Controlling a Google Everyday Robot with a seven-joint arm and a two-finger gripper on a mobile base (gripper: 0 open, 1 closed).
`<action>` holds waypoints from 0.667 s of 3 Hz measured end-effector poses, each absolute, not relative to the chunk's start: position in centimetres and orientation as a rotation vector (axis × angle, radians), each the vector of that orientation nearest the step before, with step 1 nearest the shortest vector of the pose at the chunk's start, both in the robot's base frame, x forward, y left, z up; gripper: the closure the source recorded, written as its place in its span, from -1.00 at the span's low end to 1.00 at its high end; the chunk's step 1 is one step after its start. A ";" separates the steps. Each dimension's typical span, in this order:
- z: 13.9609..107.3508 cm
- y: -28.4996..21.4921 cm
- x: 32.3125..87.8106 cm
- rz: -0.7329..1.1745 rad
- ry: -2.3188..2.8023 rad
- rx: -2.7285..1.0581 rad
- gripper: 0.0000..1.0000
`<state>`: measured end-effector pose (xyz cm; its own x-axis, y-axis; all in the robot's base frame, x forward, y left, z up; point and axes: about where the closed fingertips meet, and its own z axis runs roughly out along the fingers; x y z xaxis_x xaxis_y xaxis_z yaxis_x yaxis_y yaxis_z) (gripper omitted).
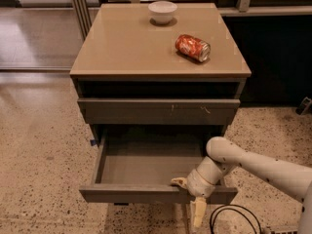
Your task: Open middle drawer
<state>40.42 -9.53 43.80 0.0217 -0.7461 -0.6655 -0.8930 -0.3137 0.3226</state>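
Note:
The middle drawer (146,165) is pulled far out, showing a plain grey interior behind its flat front panel (126,194). My gripper (189,197) is at the right part of that front panel. One pale finger (177,182) lies over the panel's top edge on the inside. The other (198,212) hangs down in front of the panel. The fingers are spread apart, so the gripper is open. My white arm (253,167) comes in from the lower right.
Above it is a shut grey drawer front with pale scratches (158,111). The tan cabinet top (126,43) holds a white bowl (163,11) and a red can on its side (192,48). A black cable (229,218) lies on the speckled floor.

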 end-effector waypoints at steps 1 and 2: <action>44.7 -10.7 37.0 1.194 1.758 -2.086 -1.00; 44.6 -10.6 37.0 1.197 1.750 -2.093 -1.00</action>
